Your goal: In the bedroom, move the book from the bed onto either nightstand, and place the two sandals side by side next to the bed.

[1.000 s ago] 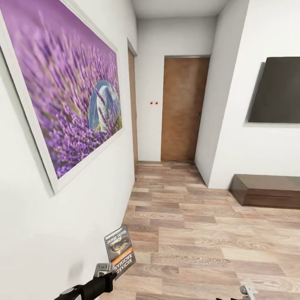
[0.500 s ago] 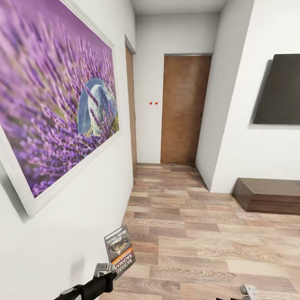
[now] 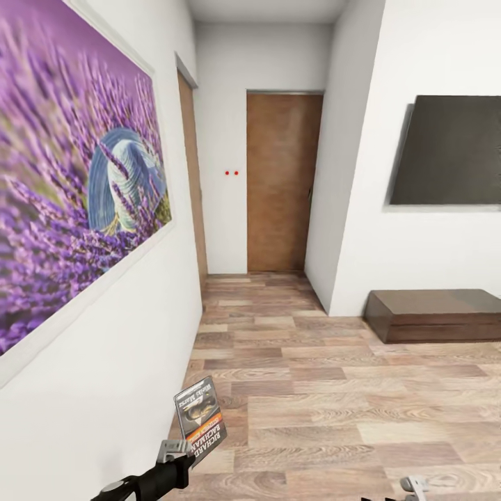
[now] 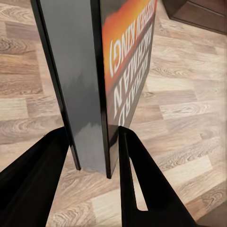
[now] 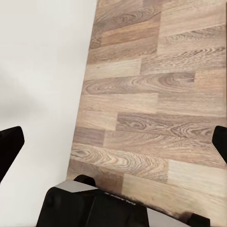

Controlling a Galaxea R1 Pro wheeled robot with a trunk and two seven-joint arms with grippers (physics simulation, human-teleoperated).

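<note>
I am carrying the book in the left gripper, whose two dark fingers are pinching its lower edge, one on each cover, so the paperback is standing upright above the gripper with its long axis pointing up and its orange band reading upside down in the head view. I am judging the next move to turn on one thing: the book is already in the left arm's grasp, but neither nightstand nor the bed is anywhere ahead of me, so the arm has nowhere to set it down until I am steering the base round to find them. What I am facing instead is a hallway of wood-plank floor, a large purple flower picture on the wall close at my left, a brown door at the far end, a dark screen on the right wall, and a long low dark bench cabinet beneath it, which is not the nightstand. The right gripper is holding nothing, its fingertips spread wide over bare floor. The sandals are not before me either.
</note>
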